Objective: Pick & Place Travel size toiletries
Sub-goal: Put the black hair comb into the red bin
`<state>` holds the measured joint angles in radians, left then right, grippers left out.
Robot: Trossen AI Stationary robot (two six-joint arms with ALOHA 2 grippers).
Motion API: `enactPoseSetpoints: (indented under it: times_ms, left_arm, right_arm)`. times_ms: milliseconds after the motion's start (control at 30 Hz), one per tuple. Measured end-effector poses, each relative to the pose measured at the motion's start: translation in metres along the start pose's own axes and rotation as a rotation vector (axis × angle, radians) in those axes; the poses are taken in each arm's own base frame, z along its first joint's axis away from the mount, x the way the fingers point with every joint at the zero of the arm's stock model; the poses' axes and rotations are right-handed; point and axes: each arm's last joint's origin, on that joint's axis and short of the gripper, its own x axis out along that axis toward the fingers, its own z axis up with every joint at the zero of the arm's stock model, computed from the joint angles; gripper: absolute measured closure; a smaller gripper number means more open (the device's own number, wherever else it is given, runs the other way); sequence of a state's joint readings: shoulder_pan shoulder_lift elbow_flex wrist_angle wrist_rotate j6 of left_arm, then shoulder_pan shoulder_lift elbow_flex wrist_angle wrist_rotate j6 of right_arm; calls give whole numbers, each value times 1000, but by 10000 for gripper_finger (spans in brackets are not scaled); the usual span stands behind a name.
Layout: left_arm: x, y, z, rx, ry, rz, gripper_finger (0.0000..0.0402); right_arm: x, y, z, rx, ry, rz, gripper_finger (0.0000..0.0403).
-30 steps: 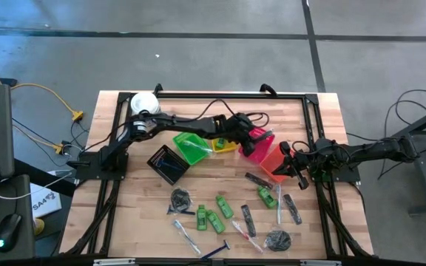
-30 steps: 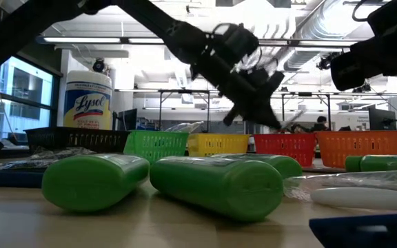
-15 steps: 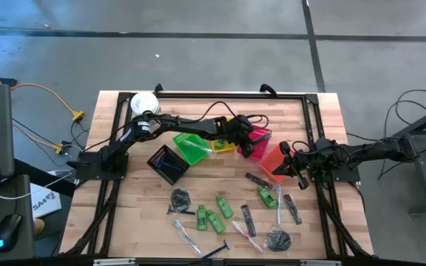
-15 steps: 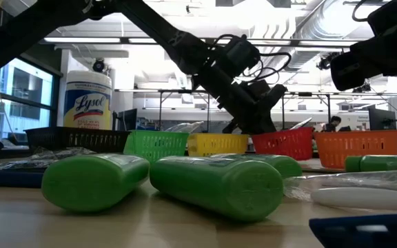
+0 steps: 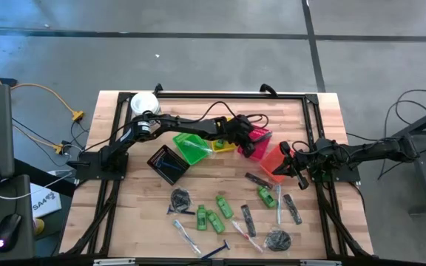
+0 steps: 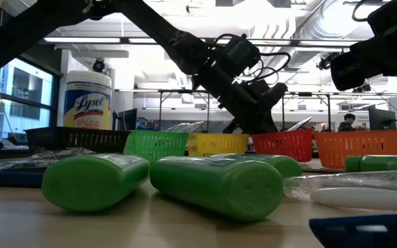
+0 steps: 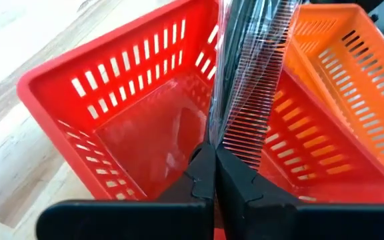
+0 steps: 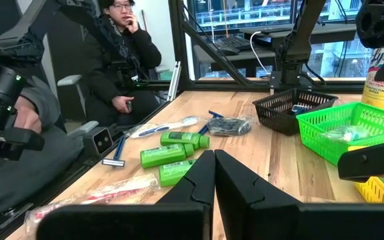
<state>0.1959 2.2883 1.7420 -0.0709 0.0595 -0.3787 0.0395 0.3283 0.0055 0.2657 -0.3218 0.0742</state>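
**Comb held over the red basket, ready for release**

The left gripper point(image 7: 215, 157), at the centre of the high view, pinches a black comb point(image 7: 245, 87) in clear wrap by one end. The comb's long axis runs straight out from the fingertips, over the interior of the red basket point(image 7: 105, 87), with the orange basket point(image 7: 352, 73) just beside. The right gripper point(image 8: 213, 175), at right centre, waits with fingers pressed together, holding nothing. Remaining toiletries point(image 5: 224, 207) lie across the lower table.

Glossy slotted plastic red basket point(image 7: 112, 113), pale wood-grain table point(image 5: 139, 214), comb point(image 7: 249, 87) seemingly wrapped in clear film.
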Motion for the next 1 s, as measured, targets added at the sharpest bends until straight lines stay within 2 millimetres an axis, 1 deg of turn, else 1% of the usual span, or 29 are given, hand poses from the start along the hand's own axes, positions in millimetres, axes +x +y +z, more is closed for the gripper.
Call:
enactPoseSetpoints:
  times_ms: [100,267,467,600,800,1000]
  left_arm:
    - [-1,-1,3,-18,2,-9,402]
    - [-7,-12,18,-12,-23,-31,402]
    - [-18,-23,30,-20,54,15,402]
    - [-23,-28,31,-35,112,52,402]
    - [-24,-26,26,-56,167,66,402]
    - [-24,-26,27,-55,163,66,402]
  right_arm:
    - [0,0,0,0,0,0,399]
    - [0,0,0,0,0,0,399]
    - [0,0,0,0,0,1,399]
    - [0,0,0,0,0,1,399]
    - [0,0,0,0,0,2,399]
    - [0,0,0,0,0,1,399]
